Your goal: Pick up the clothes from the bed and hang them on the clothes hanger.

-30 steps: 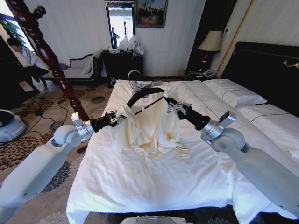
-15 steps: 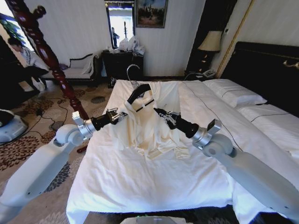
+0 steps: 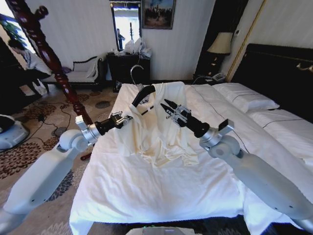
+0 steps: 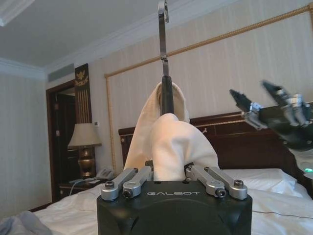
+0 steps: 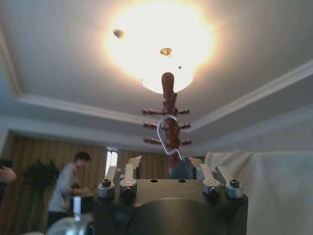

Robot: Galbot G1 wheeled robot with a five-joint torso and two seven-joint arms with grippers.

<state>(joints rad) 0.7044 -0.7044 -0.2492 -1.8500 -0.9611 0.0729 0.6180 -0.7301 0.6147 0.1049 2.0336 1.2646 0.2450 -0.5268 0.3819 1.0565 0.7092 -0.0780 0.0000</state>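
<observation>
Hanging over the bed, the clothes drape cream and loose on the clothes hanger, with their hem spilling onto the white sheet below. From the head view, the left gripper has the garment's edge pinched, at the hanger's left end. The left wrist view confirms it: jaws closed on a bunch of cream fabric, black hanger bar rising straight above, silver hook on top, and "GALBOT" printed in pale letters on the gripper's black housing. The right gripper sits at the hanger's right side, just off the cloth, fingers spread wide and holding nothing. Its own wrist view adds the wire hook against a dark-red wooden post, with the garment hanging beside it.
</observation>
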